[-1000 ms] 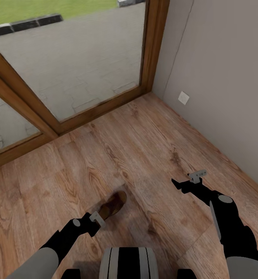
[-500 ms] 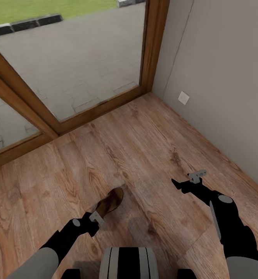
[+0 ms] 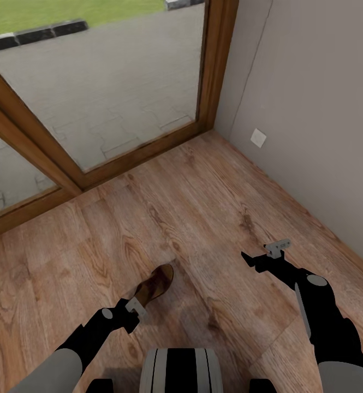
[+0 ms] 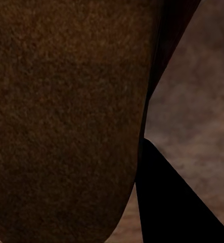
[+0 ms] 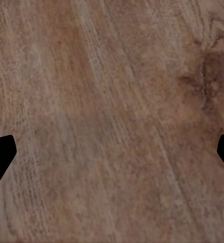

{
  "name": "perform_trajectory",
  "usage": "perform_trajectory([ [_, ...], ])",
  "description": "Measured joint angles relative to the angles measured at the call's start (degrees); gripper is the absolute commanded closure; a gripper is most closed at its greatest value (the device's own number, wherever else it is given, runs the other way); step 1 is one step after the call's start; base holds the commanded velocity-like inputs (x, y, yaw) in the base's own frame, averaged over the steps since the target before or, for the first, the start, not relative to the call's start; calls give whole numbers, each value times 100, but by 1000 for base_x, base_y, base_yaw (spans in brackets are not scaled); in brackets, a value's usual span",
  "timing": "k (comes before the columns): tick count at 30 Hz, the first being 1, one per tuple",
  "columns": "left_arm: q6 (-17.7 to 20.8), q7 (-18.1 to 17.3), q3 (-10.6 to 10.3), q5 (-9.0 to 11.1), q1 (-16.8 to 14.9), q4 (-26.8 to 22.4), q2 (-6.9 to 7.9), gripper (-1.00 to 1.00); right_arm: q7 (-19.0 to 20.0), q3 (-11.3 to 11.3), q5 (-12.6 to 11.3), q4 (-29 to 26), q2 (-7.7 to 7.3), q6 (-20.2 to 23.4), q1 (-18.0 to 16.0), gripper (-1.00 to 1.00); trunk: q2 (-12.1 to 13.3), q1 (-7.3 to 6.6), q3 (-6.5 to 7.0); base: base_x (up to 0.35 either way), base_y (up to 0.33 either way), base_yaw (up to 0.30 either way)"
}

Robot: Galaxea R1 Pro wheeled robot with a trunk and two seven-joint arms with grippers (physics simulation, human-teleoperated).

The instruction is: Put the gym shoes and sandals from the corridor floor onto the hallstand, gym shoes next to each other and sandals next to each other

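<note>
Shifted slightly left since a second ago: brown sandal (image 3: 155, 286) at left gripper (image 3: 140, 305), tip far of it; grasp cannot be told. Right gripper (image 3: 257, 258) spread wide, empty, over corridor floor (image 3: 203, 207). Glass door (image 3: 94, 82) far.

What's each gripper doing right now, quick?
Left gripper: shut on a sandal.
Right gripper: open, holding nothing, above the corridor floor.

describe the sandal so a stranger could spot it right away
From the wood-framed glass door, look down the plank floor toward the robot. The sandal lies at the left claw, the lone dark-brown leather shape against lighter wood.
</note>
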Motion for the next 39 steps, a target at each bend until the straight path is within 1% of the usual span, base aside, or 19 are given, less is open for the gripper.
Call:
perform_trajectory([
  [2, 0, -1, 1, -7, 0, -2, 0, 100, 0, 1, -1, 0, 3, 0, 0, -100, 0, 0, 0, 0, 0, 0],
  [16, 3, 0, 19, -11, 0, 1, 9, 100, 0, 2, 8, 5, 2, -10, 1, -100, 19, -36, 310, 0, 0, 0],
  [25, -9, 0, 40, 18, 0, 1, 62, 100, 0, 2, 22, 9, 0, -24, 3, -100, 31, -60, 509, 0, 0, 0],
  [27, -14, 3, 61, 31, 0, 1, 70, 100, 0, 2, 23, 9, 0, -25, 3, -100, 33, -65, 553, 0, 0, 0],
  [29, -16, 10, 139, 44, 4, 1, 76, 100, 0, 2, 23, 6, 0, -26, 3, -100, 36, -70, 598, 0, 0, 0],
  [30, -28, 29, 435, 40, 10, 4, 86, 100, 0, 2, 23, -3, 0, -21, 3, -100, 37, -72, 620, 0, 0, 0],
  [31, -39, 35, 573, 56, 16, 5, 92, 100, 0, 0, 23, -7, 0, -21, 3, -100, 39, -75, 642, 0, 0, 0],
  [32, -40, 38, 635, 67, 19, 6, 95, 100, 0, -1, 23, -11, 0, -21, 3, -100, 40, -78, 664, 0, 0, 0],
  [33, -48, 40, 757, 68, 22, 6, 105, 100, 0, -2, 23, -20, 0, -19, 3, -100, 41, -80, 686, 0, 0, 0],
  [34, -51, 40, 818, 73, 23, 6, 111, 100, 0, -3, 23, -23, -1, -19, 3, -100, 43, -83, 709, 0, 0, 0],
  [35, -58, 41, 942, 69, 24, 8, 121, 100, 0, -4, 23, -26, -4, -18, 3, -100, 44, -85, 731, 0, 0, 0],
  [36, -71, 41, 1145, 66, 30, 12, 132, 100, 0, -6, 25, -28, -8, -18, 3, -100, 45, -88, 753, 0, 0, 0],
  [37, -150, 45, 1676, 59, 38, 13, 156, 100, 0, -12, 30, -34, -16, -17, 3, -100, 47, -91, 776, 0, 0, -12],
  [38, -213, 42, 1858, 79, 41, 14, 163, 100, 0, -13, 33, -28, -20, -20, 3, -100, 48, -93, 800, 0, 0, -23],
  [39, -257, 42, 1947, 83, 43, 16, 164, 100, 0, -14, 34, -24, -21, -22, 3, -100, 49, -96, 825, 0, 0, -32],
])
